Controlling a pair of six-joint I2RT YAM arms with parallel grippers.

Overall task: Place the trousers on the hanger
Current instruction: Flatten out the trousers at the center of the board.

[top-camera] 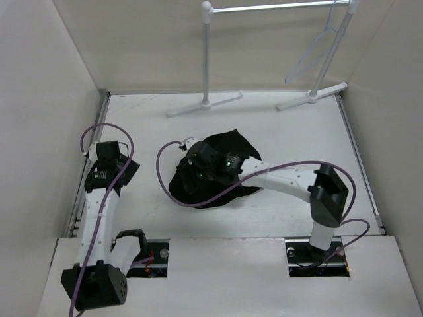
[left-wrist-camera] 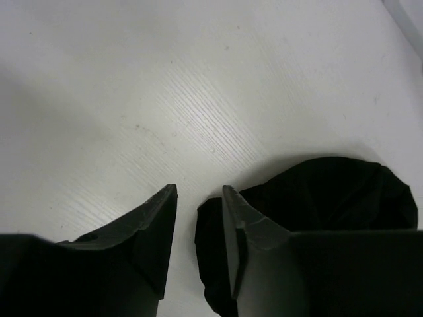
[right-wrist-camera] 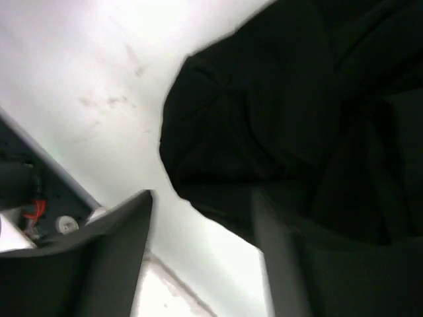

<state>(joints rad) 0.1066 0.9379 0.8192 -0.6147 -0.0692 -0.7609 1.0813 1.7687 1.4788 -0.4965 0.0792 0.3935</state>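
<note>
The right gripper (right-wrist-camera: 201, 195) is positioned directly over the trousers (top-camera: 231, 142), which are bunched in a dark heap on the table (top-camera: 284, 132). Its jaws are seen set wide apart. The edge of the cloth and a strip of bare table show in the gap, and nothing is clamped between them. In the wrist view the fabric is spread mostly ahead of this gripper and toward its right-hand finger, which is overlapped by black cloth; whether the cloth is touched cannot be told. The left gripper (left-wrist-camera: 199, 191) is positioned apart from the heap, with its jaws drawn to a narrow gap in which bare table and the edge of the black cloth are seen, but nothing is held. From this gripper the trousers are found just ahead and to the right, beside the right-hand finger. The hanger (top-camera: 301, 64) is hung on the rail of the white rack (top-camera: 207, 59), well apart from both grippers, far ahead of the right one and off to its right.
</note>
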